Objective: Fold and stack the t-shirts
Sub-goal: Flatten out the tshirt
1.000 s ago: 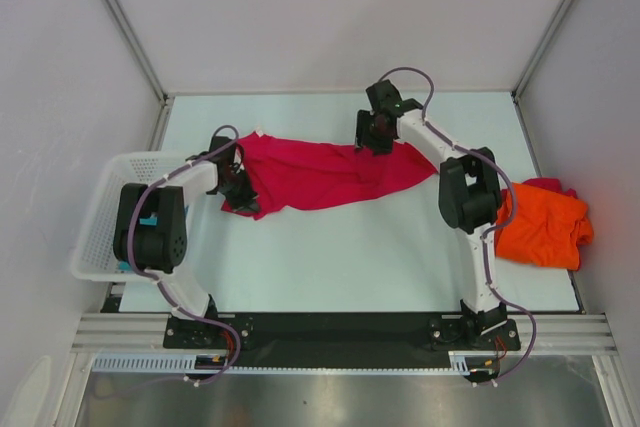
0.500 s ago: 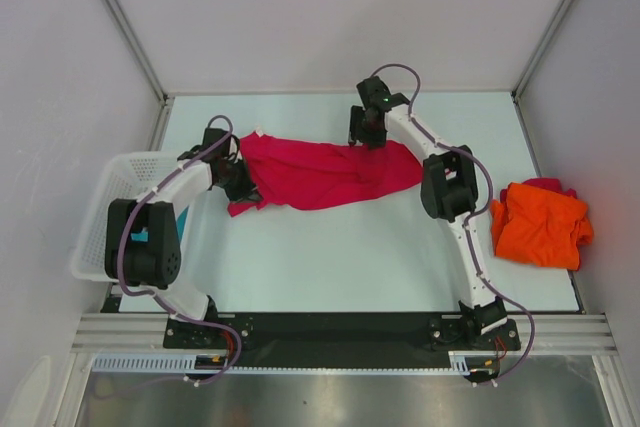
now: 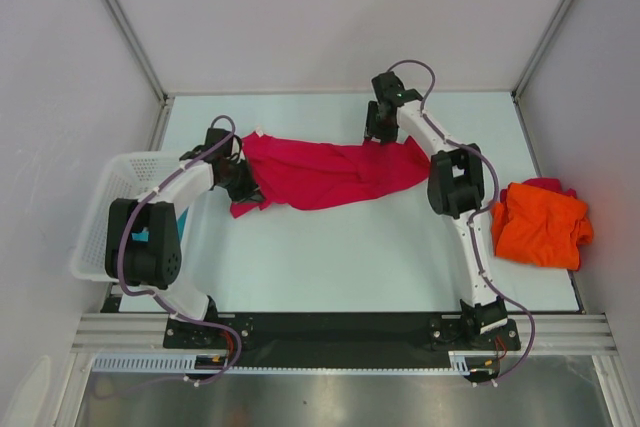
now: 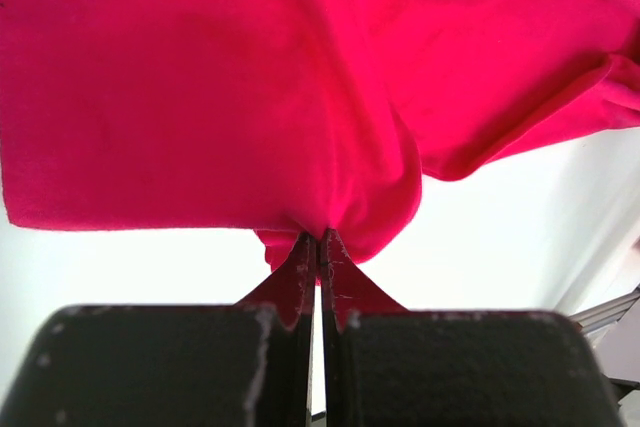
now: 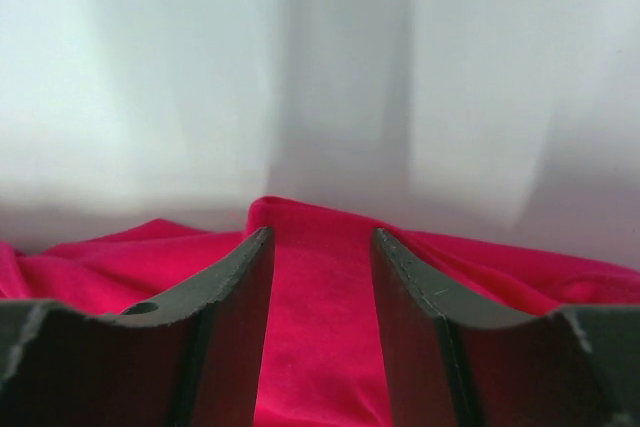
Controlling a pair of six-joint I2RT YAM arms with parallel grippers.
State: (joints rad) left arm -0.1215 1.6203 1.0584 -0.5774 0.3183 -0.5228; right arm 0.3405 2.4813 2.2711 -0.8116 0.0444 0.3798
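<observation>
A crimson-pink t-shirt (image 3: 320, 172) lies stretched out across the back half of the table. My left gripper (image 3: 243, 182) is shut on its bunched left end; in the left wrist view the cloth (image 4: 200, 77) fans out from the closed fingertips (image 4: 320, 239). My right gripper (image 3: 379, 135) sits at the shirt's far right edge. Its jaws are open and a ridge of the pink cloth (image 5: 100, 267) runs between the fingers (image 5: 322, 239). A crumpled bright orange t-shirt (image 3: 541, 226) lies at the table's right edge, apart from both grippers.
A white mesh basket (image 3: 98, 209) hangs off the table's left edge beside the left arm. A bit of pink cloth (image 3: 548, 185) shows behind the orange shirt. The enclosure walls stand close behind and to both sides.
The right gripper shifted left, then back right along the shirt's far edge, and its jaws have narrowed. The left arm's elbow swung toward the near edge while its gripper kept hold of the cloth.
</observation>
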